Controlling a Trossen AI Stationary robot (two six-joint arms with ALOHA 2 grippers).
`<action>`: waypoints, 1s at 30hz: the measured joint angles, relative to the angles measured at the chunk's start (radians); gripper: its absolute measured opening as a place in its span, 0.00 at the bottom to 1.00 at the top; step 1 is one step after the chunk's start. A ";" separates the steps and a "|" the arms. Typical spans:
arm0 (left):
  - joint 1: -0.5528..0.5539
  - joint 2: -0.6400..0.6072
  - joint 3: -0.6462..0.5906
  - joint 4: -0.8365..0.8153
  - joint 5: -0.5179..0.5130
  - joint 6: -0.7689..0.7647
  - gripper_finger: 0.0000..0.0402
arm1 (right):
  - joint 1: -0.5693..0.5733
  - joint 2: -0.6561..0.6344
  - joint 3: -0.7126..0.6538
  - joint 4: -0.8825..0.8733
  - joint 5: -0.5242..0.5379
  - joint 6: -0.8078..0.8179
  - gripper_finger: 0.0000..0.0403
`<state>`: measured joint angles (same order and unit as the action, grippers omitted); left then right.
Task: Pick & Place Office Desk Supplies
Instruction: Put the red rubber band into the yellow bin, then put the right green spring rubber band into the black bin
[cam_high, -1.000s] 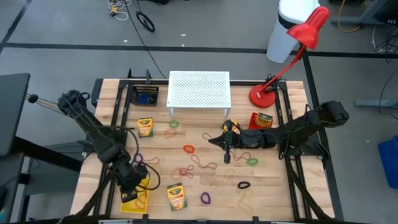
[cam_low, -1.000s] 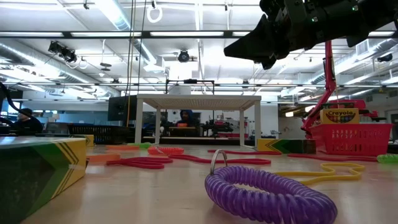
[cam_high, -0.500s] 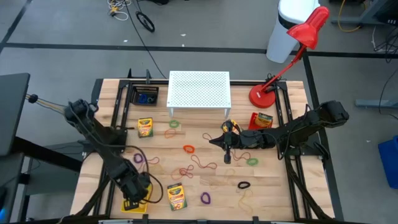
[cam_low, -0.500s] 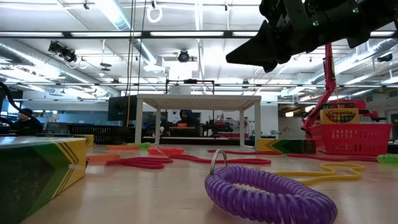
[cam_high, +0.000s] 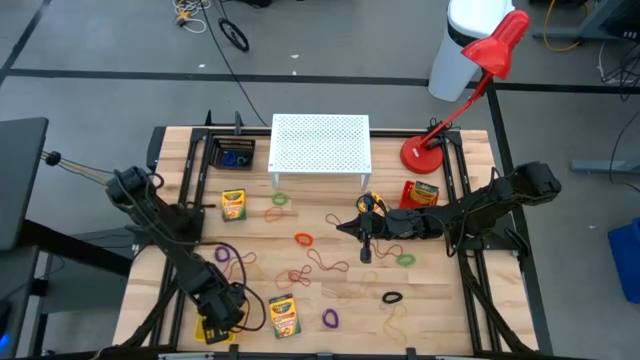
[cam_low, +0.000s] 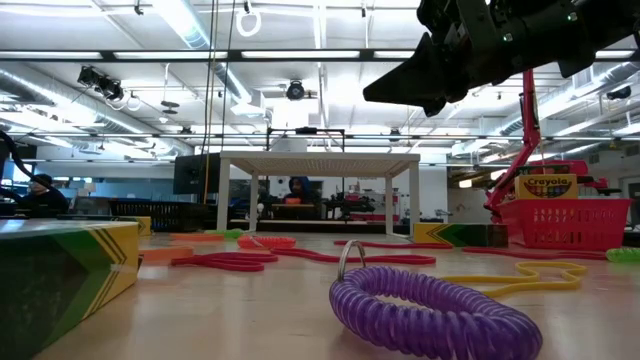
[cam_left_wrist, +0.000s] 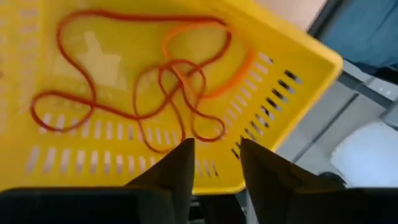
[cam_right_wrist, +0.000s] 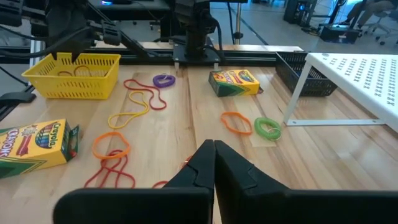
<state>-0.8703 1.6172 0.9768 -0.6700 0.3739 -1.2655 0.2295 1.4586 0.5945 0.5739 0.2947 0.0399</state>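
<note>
Four yellow-and-green cardboard crayon boxes show, two purple coiled elastic loops, two green loops, one orange loop and one black loop.

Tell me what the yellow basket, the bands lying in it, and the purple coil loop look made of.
Yellow basket: likely moulded plastic, glossy, with slotted walls. Rubber bands inside it: thin, limp reddish and orange loops, apparently rubber. Purple coil loop: looks like springy plastic coil, slightly shiny, with a small metal ring on it.

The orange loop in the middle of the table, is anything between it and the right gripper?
Nothing visible. The right gripper, shut, hangs beside the orange loop, with only bare table between them.
</note>
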 joint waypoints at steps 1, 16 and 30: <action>0.000 -0.003 0.004 -0.003 0.004 -0.001 0.37 | 0.000 0.000 0.000 0.000 0.000 0.000 0.01; 0.144 -0.156 0.039 -0.038 -0.418 0.364 0.04 | 0.000 0.000 0.000 0.000 0.002 -0.003 0.01; 0.457 -0.357 -0.432 0.825 -0.521 0.865 0.01 | 0.000 0.000 0.000 0.000 0.020 0.007 0.02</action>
<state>-0.4134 1.2607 0.5451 0.1553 -0.1469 -0.4002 0.2295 1.4586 0.5945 0.5738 0.3148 0.0469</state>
